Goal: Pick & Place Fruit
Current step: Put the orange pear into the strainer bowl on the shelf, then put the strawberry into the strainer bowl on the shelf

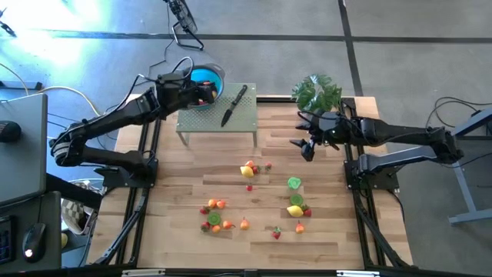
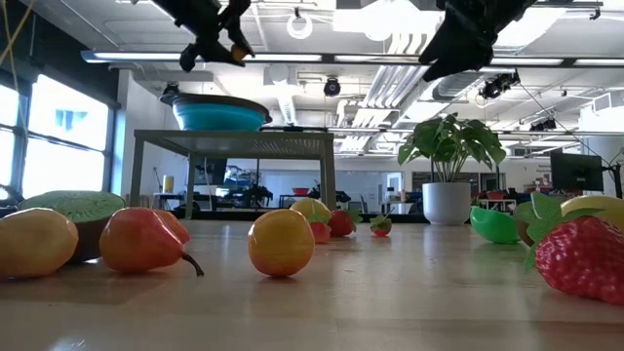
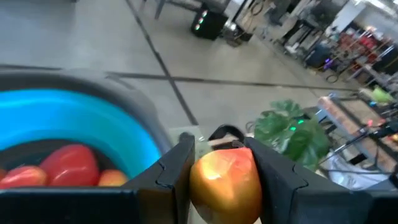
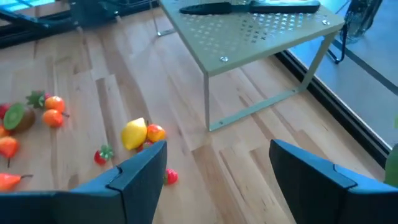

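Above the blue bowl [image 1: 206, 79] on the small metal stand [image 1: 246, 117], left gripper [image 1: 201, 95] clamps a red-yellow fruit piece [image 3: 225, 185]; right gripper [image 1: 306, 146] hangs unclenched, holding nothing, near the potted plant [image 1: 317, 91]; remaining fruit [image 1: 247, 168] scattered on the wooden table [image 1: 323, 223].

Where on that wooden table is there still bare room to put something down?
Bare wood lies under and just in front of the small metal stand, and along the table's front edge. The middle is crowded with scattered toy fruit.
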Controlling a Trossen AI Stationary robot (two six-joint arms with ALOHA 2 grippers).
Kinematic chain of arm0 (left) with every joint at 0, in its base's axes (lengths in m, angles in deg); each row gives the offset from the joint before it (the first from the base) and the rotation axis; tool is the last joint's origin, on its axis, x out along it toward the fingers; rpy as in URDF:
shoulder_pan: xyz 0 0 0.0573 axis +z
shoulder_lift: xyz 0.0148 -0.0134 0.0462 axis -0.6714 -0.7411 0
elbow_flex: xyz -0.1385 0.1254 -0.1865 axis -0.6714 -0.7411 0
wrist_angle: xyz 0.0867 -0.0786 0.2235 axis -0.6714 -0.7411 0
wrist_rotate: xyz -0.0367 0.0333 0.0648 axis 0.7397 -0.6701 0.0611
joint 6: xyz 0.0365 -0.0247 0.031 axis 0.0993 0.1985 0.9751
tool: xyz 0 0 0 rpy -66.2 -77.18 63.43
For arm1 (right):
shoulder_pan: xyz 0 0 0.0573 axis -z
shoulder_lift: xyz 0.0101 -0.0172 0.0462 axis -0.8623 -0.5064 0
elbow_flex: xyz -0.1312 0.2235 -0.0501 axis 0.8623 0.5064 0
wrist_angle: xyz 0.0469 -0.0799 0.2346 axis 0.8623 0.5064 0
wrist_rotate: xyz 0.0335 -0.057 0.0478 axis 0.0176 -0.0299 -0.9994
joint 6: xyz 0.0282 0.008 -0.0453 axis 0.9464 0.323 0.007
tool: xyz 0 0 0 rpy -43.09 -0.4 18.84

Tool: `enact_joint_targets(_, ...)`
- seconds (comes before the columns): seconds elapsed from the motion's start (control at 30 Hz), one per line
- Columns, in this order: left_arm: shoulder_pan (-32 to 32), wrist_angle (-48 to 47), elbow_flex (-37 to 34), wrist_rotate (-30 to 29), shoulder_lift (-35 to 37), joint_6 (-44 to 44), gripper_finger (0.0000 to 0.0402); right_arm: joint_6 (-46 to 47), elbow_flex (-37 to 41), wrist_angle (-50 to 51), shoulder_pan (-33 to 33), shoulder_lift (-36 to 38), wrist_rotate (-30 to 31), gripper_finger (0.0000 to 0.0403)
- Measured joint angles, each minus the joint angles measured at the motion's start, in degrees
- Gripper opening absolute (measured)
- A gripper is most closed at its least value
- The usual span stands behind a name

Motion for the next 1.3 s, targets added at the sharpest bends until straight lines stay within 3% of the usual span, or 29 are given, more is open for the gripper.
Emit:
enact_joint_targets(0.5,8.47,-7.78,-0.01,5.57,-0.23,2.12,0.0127,1.54,0.00,-2.55,0.17,-4.86,-0.05,0.0276)
enact_joint_targets(0.83,9.76,-7.46,0.00,8.41,-1.74,6.71,0.0128,1.56,0.00,-2.70,0.05,-6.27,-0.81,0.0276)
enact_joint_targets(1.3,9.76,-5.05,0.00,7.91,-5.29,10.05,0.0222,2.68,0.00,-3.08,0.04,-6.26,-3.19,0.0276)
